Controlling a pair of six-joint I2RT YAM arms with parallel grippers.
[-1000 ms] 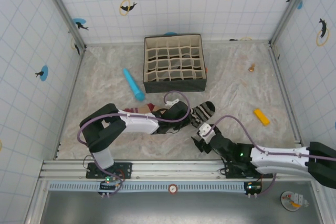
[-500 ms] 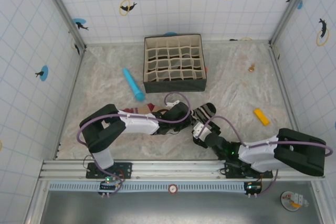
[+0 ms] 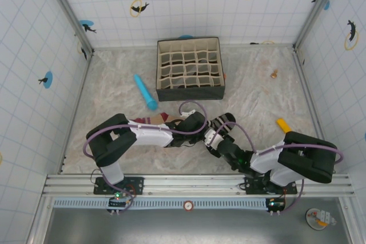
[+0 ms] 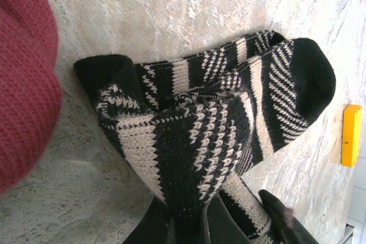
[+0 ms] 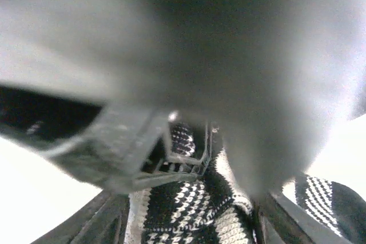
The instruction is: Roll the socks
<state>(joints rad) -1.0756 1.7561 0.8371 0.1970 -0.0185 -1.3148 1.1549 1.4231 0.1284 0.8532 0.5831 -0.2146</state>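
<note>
The black-and-white striped sock [image 4: 229,112] lies bunched and folded on the marbled table [image 3: 114,90]. My left gripper [image 4: 189,208] is shut on a fold of it at the near end. In the top view the left gripper [image 3: 200,125] meets the striped sock [image 3: 225,119] just left of it. The peach sock [image 3: 153,119] lies mostly hidden under the left arm, and its maroon part [image 4: 23,72] bulges at the left edge of the left wrist view. My right gripper [image 5: 189,221] stands astride the striped sock [image 5: 191,207], jaws apart close on either side. From above, the right gripper [image 3: 213,139] sits against the left one.
A fabric organiser box [image 3: 190,68] with many cells stands at the back middle. A blue cylinder [image 3: 145,91] lies to its left. A yellow block [image 3: 284,127] lies right of the sock, and a small tan piece [image 3: 274,74] sits far right. Tiled walls enclose the table.
The right arm has folded, carrying its gripper left and forward onto the striped sock, with its jaws narrowing. The left gripper has stayed shut on the sock.
</note>
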